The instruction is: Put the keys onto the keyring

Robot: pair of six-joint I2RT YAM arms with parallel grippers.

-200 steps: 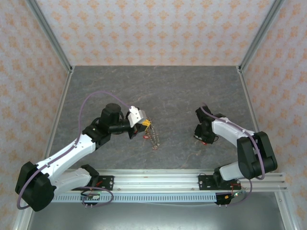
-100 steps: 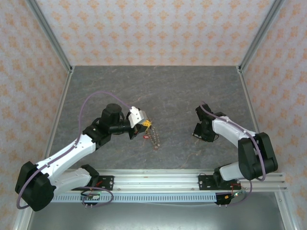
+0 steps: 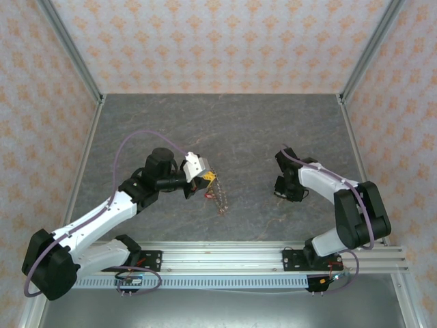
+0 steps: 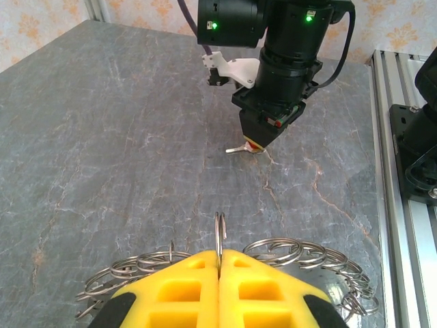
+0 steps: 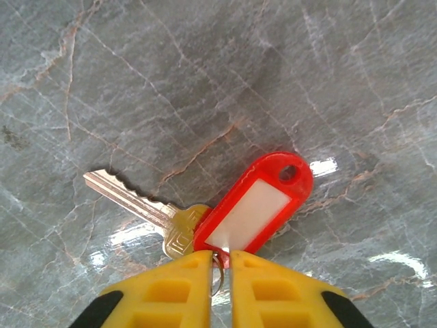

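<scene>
Key [image 5: 130, 195] — open table [image 5: 328, 82] all round

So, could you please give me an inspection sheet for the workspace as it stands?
Surface: grey marbled tabletop, glossy.
Job's things: keyring, a bunch of linked wire rings, draping from the left gripper; key with red tag lying flat.
Clutter: nothing seen.
Grippers: left gripper shut on a keyring loop; right gripper closing on the key's small ring.
Cables: purple cable looping over the left arm.
Surroundings: patterned walls, aluminium rail.
</scene>
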